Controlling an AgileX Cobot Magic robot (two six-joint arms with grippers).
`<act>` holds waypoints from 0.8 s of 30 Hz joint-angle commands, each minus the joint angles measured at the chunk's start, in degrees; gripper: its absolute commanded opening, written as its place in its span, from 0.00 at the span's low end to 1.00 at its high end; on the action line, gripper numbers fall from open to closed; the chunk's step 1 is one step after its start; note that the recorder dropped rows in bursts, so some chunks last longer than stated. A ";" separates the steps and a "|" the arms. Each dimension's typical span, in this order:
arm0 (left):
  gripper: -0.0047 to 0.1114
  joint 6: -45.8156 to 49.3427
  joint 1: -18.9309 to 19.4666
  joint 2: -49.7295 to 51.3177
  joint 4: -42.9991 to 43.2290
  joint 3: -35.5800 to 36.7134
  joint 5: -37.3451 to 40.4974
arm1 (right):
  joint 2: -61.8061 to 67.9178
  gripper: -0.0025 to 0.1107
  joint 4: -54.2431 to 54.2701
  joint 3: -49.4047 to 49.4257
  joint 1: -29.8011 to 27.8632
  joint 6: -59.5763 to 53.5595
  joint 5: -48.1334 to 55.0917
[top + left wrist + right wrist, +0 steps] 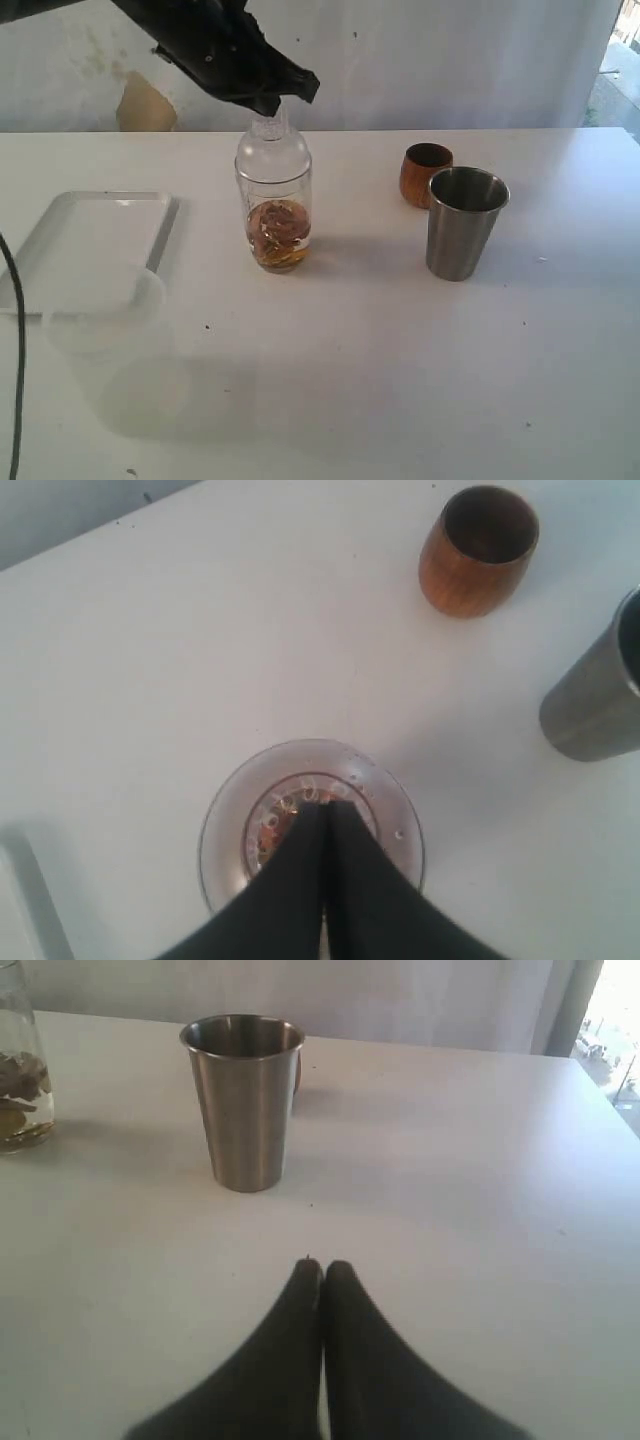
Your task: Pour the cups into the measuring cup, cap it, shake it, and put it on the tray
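Over mid-table, the left gripper (pixel 325 805) is clenched shut right above the mouth of the upright measuring cup (pixel 273 200), brownish stuff in its bottom. And the right gripper (pixel 322 1265) is pinched shut too, near the steel tumbler (pixel 465 225), while the tray (pixel 100 230) sits off left.

A: Where's the exterior camera?
B: High in front of the table (pixel 400 380), tilted down toward the wall (pixel 450 60), wide enough to take in everything on the table.
A: Left wrist?
B: Close above the measuring cup (pixel 225 830), facing straight down past the left claw (pixel 325 805).
A: Right wrist?
B: Low, nearly level over the table, behind the right claw (pixel 323 1268), near the steel cup (pixel 243 1100).
A: Overlap?
B: All three catch both those cups.
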 commanded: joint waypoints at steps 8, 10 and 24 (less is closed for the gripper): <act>0.04 -0.63 -1.87 -14.15 -0.13 15.08 -17.20 | -0.30 0.02 0.00 0.17 -0.29 1.94 -0.39; 0.04 -0.63 -1.87 -17.68 -1.29 21.75 -25.23 | -0.30 0.02 0.00 0.17 -0.29 1.94 -0.39; 0.08 7.77 -2.01 -29.37 0.38 55.59 -50.16 | -0.30 0.02 0.00 0.17 -0.29 1.94 -0.39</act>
